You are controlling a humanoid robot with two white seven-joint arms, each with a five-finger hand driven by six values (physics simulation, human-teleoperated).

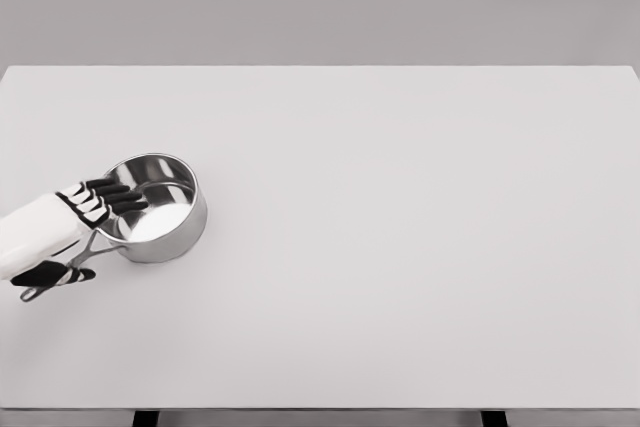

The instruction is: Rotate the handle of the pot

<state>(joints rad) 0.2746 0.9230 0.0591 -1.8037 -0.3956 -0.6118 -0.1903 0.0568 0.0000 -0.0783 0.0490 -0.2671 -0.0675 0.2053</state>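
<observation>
Table: the white table (420, 247) fills most of the view; its far and near edges both show.
Open room: wide bare surface lies right of the pot, less toward the left edge.
Pot: a shiny steel pot (156, 208) stands upright on the left part of the table.
Handle: the thin metal handle (62, 269) points toward the lower left.
Left hand: the left hand (70, 232) lies over the handle, its dark fingers (118, 197) stretched apart over the pot's rim, thumb beneath the handle; a firm clamp cannot be told.

A small shiny steel saucepan (158, 209) stands upright on the left side of the desk (400, 247). It is empty inside. Its thin handle (62, 275) points down and left.
</observation>
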